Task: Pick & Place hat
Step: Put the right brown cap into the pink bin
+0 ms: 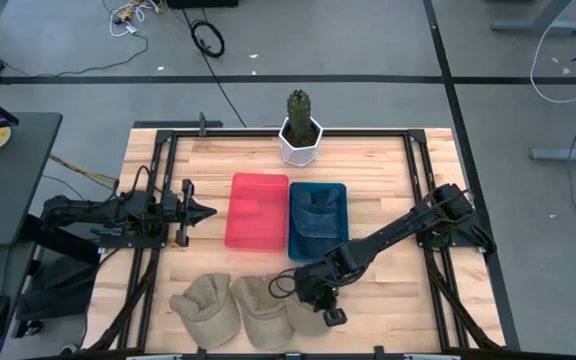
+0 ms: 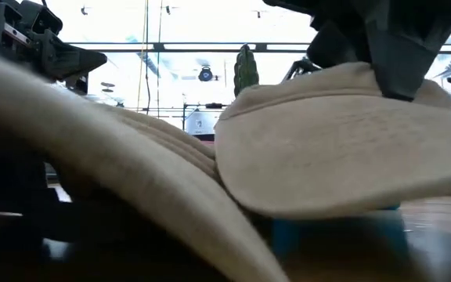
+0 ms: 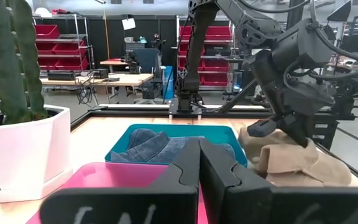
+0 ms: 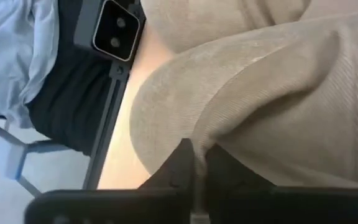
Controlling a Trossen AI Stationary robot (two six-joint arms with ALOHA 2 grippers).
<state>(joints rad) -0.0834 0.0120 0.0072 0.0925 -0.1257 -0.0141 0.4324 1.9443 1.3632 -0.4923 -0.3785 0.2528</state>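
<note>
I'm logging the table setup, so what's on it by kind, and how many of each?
Tan hats: 3, along the near edge; the right gripper is shut on the rightmost hat
Bins: 2, a red bin and a blue bin
Potted cactus: 1
Blue hat: 1, in the blue bin
Total: 7

Both arms are dark, nearly black, built of boxy jointed links with thin black cables looped alongside. The left gripper has two blocky matte fingers. The right gripper carries a small dark camera block.
</note>
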